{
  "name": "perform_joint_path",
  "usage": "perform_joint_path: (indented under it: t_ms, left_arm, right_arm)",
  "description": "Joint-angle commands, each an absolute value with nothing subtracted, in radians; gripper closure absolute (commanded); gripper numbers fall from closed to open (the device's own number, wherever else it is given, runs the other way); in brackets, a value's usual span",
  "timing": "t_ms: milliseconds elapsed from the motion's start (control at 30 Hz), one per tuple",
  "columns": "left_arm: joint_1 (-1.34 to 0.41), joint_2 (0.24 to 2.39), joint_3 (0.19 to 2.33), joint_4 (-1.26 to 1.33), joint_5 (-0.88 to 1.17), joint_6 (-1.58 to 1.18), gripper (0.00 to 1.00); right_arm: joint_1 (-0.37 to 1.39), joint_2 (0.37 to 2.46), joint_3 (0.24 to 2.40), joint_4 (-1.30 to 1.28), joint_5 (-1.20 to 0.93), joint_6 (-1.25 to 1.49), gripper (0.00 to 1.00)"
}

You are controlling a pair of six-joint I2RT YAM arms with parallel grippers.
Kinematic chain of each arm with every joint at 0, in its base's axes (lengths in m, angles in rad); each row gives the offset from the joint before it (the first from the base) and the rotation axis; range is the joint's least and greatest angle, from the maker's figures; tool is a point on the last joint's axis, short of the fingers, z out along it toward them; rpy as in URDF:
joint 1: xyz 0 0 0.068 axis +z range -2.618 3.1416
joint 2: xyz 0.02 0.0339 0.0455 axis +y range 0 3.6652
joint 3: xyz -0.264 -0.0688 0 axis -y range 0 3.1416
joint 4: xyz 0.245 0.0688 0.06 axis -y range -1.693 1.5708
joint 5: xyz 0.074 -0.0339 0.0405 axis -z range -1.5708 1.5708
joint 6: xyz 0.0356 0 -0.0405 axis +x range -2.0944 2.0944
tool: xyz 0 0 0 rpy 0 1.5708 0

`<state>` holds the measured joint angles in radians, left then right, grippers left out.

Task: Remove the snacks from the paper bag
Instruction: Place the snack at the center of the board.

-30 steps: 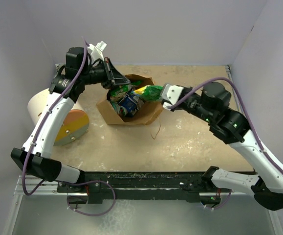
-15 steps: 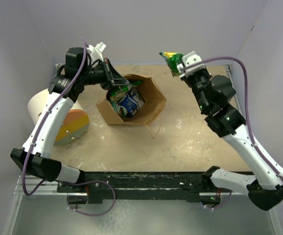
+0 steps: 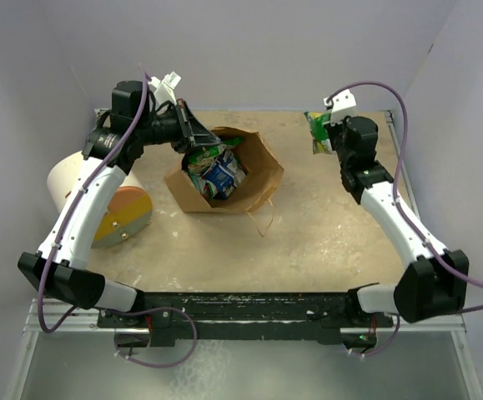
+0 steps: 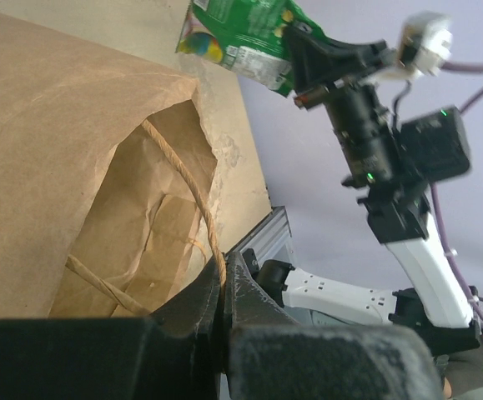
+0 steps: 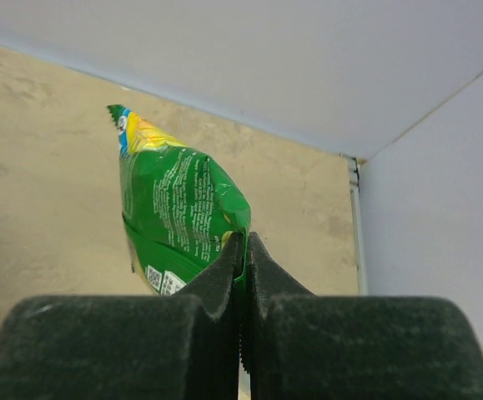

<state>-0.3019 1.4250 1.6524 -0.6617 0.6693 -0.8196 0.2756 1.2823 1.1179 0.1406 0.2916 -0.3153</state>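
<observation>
The brown paper bag [image 3: 256, 179] stands upright mid-table, mouth open upward; it also fills the left part of the left wrist view [image 4: 49, 150]. Several snack packets [image 3: 213, 171], green and blue, show in its mouth. My left gripper [image 3: 193, 136] is shut on the bag's twisted paper handle [image 4: 193, 196] at the bag's mouth. My right gripper [image 3: 324, 137] is shut on a green-yellow packet [image 5: 178, 212] and holds it over the table's far right corner, apart from the bag. That packet also shows in the top view [image 3: 317, 132] and the left wrist view [image 4: 245, 29].
A white cylinder with an orange-yellow round end [image 3: 99, 200] lies at the left edge beside the left arm. A loose handle loop [image 3: 266, 221] trails from the bag's near side. Grey walls close the back and sides.
My right gripper pulled the green-yellow packet out of the bag, moved it right, and now holds it lower over the far right corner. The left arm has not moved.
</observation>
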Motion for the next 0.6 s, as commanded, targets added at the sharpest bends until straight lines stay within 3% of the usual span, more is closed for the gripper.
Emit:
perform_joint_path:
  t_ms: [0,300,567]
  left_arm:
    - [-0.298,1.397,1.684,-0.636,0.694,-0.824,1.0]
    - [-0.297,1.413,1.687,-0.624,0.727,-0.823,1.0]
    - [-0.297,1.44,1.73,-0.668,0.733,-0.801,1.0]
  right_arm:
    - [0.149,1.363,1.134,0.36,0.215,-0.217,1.0]
    - [-0.058,1.587,1.296,0.399,0.229,-0.441,1.0]
    - [-0.073,1.758,1.376,0.369,0.224,-0.559,1.0]
